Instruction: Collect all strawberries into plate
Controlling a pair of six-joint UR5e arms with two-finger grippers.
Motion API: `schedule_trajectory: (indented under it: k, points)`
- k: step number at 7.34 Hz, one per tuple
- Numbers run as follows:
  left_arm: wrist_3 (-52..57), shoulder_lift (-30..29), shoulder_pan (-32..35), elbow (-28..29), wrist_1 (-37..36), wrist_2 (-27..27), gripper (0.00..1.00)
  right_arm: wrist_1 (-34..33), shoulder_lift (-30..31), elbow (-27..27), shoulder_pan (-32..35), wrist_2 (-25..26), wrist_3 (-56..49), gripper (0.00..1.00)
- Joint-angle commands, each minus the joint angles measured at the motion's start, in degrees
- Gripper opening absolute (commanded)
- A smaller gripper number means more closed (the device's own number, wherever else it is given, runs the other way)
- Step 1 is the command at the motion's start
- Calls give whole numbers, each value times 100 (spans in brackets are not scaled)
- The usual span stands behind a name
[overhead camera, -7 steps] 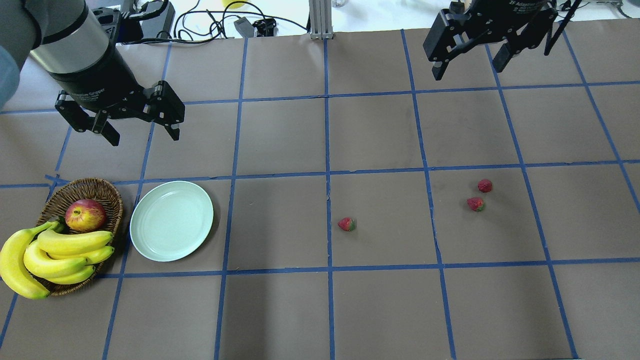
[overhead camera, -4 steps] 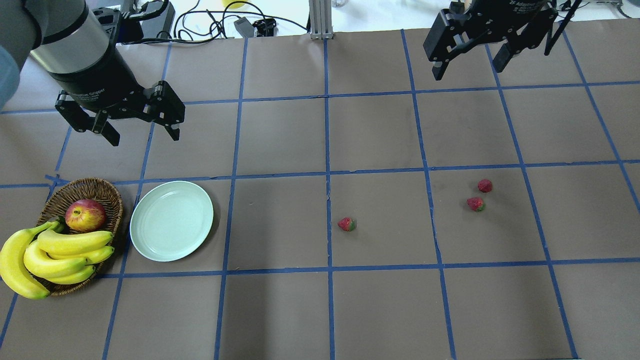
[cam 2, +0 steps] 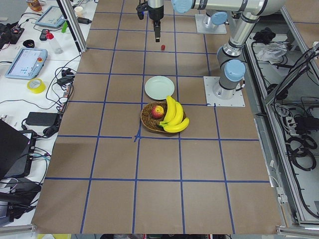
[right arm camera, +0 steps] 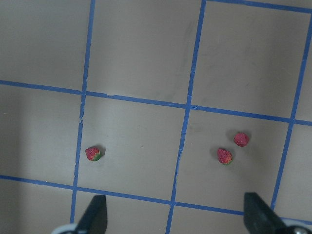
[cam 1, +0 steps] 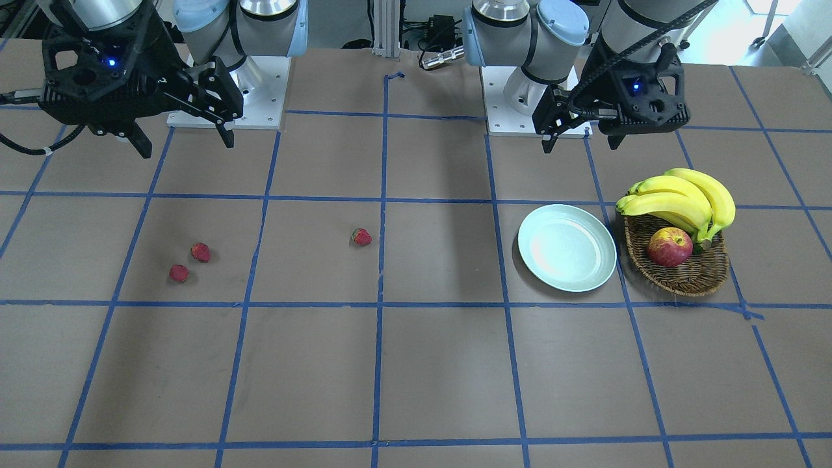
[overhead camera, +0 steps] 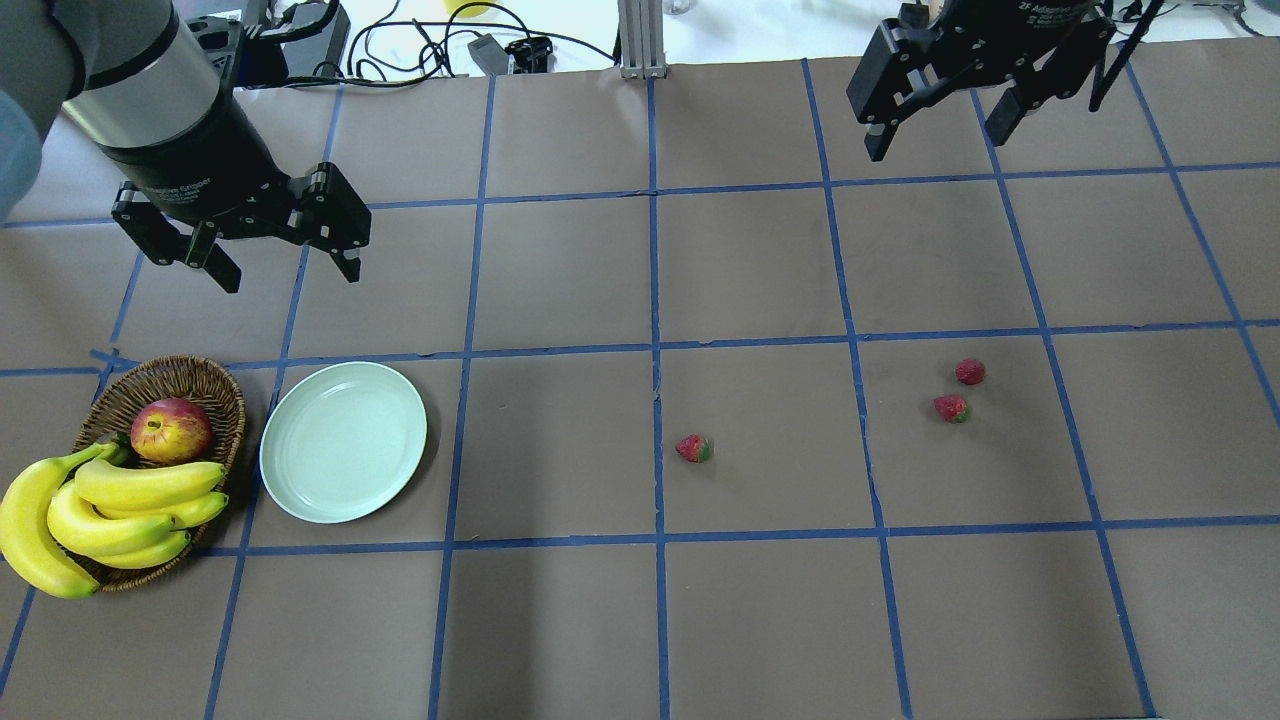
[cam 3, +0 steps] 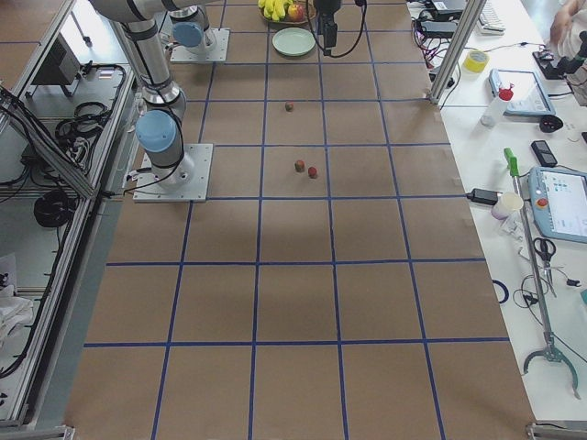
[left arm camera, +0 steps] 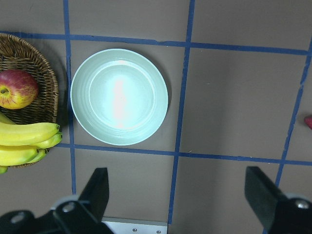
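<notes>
Three strawberries lie on the brown table: one near the middle (overhead camera: 693, 448) (cam 1: 361, 236) (right arm camera: 93, 154), and a close pair further right (overhead camera: 951, 407) (overhead camera: 969, 371) (right arm camera: 224, 156) (right arm camera: 241, 139). The pale mint plate (overhead camera: 343, 441) (cam 1: 567, 247) (left arm camera: 119, 96) sits empty at the left, beside the basket. My left gripper (overhead camera: 290, 275) (cam 1: 580, 144) hangs open above the table, behind the plate. My right gripper (overhead camera: 937, 143) (cam 1: 186, 145) hangs open high over the far right, well back from the pair. Neither gripper holds anything.
A brown wicker basket (overhead camera: 215, 375) left of the plate holds a red-yellow apple (overhead camera: 171, 429) and a bunch of bananas (overhead camera: 110, 505). Cables and small devices (overhead camera: 480, 50) lie past the table's far edge. Blue tape lines grid the table.
</notes>
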State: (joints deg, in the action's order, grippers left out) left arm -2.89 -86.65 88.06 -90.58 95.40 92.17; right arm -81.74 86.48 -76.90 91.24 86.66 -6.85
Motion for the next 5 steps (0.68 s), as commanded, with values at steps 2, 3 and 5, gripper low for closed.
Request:
schedule_trajectory:
  k: [2,3,5]
  points:
    - [-1,7,1,-47,-64,2,100,-96,0,-1,8,0,0,100]
    - [-1,-1,1,-64,-108,-6,100,-558,-17,-88,8,44,9,100]
    - [-1,7,10,-109,-118,2,100,-606,-26,-194,-1,18,17,100]
